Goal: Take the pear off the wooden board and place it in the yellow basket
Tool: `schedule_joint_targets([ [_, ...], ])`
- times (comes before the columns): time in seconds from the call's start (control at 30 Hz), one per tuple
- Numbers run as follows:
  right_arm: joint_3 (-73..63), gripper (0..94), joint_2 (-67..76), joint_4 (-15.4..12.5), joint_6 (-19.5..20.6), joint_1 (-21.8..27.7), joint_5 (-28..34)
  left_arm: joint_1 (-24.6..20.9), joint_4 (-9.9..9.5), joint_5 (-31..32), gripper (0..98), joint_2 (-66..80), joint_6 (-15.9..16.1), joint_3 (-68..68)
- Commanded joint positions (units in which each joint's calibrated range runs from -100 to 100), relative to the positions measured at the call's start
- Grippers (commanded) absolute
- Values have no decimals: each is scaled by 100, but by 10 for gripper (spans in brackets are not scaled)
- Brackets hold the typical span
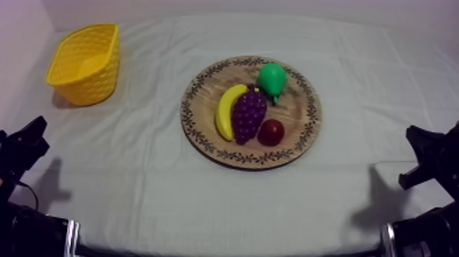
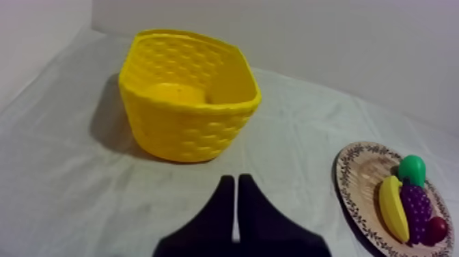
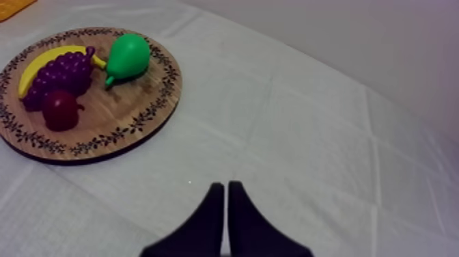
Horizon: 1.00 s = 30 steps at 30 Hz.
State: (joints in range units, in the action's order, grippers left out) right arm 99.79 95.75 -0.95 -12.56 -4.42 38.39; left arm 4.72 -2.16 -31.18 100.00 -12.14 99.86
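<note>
item: smooth green toy pear (image 1: pixel 272 80), on round wooden board (image 1: pixel 301 120) w/ patterned rim, at its far edge, just beside purple grape bunch (image 1: pixel 248 115). prob. light, stiff, slick; grip across fat belly, not stem. yellow woven basket (image 1: pixel 85 65) well apart from board. left hand (image 2: pixel 235 180), right hand (image 3: pixel 225 186): both clenched, empty.

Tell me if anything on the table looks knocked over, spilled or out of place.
Nothing stands out. The yellow basket stands upright, and the pear, banana, grapes and small red fruit all lie on the wooden board, none spilled. The left gripper and right gripper are shut on nothing.
</note>
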Motion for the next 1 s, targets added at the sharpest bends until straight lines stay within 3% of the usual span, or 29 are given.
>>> schedule_joint_targets([
  [0.0,-1,3,1,0,-2,-2,0,2,-2,-2,0,0,15,3],
  [0.97,-1,3,1,0,-2,-2,0,2,-2,-2,0,0,45,3],
])
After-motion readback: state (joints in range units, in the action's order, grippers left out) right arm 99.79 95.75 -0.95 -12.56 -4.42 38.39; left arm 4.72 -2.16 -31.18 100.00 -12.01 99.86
